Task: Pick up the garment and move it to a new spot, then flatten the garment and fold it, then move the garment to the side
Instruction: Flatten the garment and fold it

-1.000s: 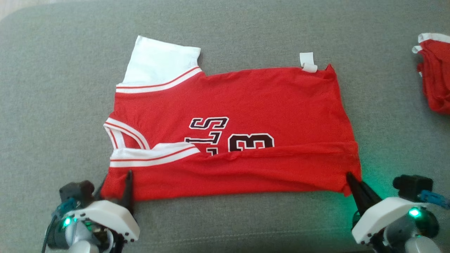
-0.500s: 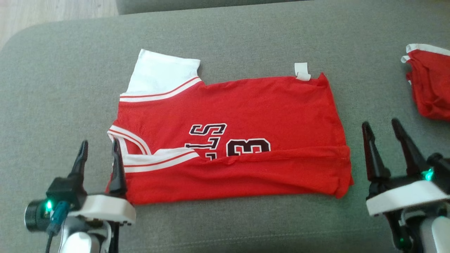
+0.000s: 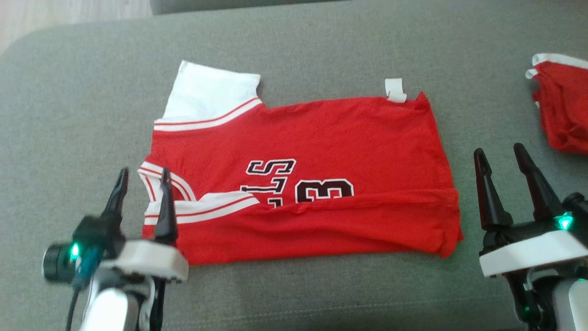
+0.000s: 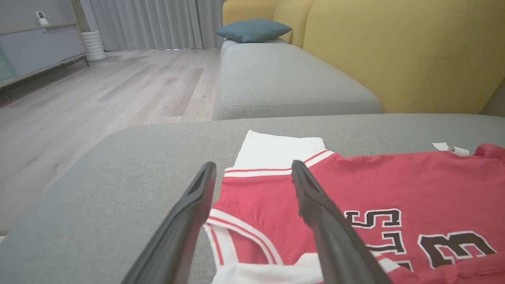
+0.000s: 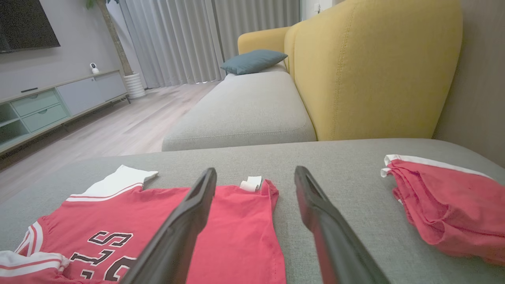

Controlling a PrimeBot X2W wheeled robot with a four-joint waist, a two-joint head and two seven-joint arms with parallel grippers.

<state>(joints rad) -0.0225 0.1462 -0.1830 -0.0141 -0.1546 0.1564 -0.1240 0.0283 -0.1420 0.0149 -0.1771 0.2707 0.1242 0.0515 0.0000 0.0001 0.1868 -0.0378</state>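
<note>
Jersey: we see the red basketball jersey lying flat on the grey sofa seat, neck end toward our left and hem end toward our right, with its near long edge folded up over the lower part of the black lettering and number
White sleeve: sticks out at the far left corner of the jersey, flat on the seat
White tag: we see it poking out from the far edge near the hem end
Left gripper: jaws wide with nothing between them; we find it at the jersey's neck end, one finger over the striped collar trim and the other over bare seat; we cannot tell whether it touches the fabric
Right gripper: jaws wide and empty; it stands just beside the hem end, clear of the fabric, between the jersey and the second red garment
Second red garment: bunched at the seat's right edge, well apart from the jersey
Backdrop: a yellow sofa back and a teal cushion beyond the seat
</note>
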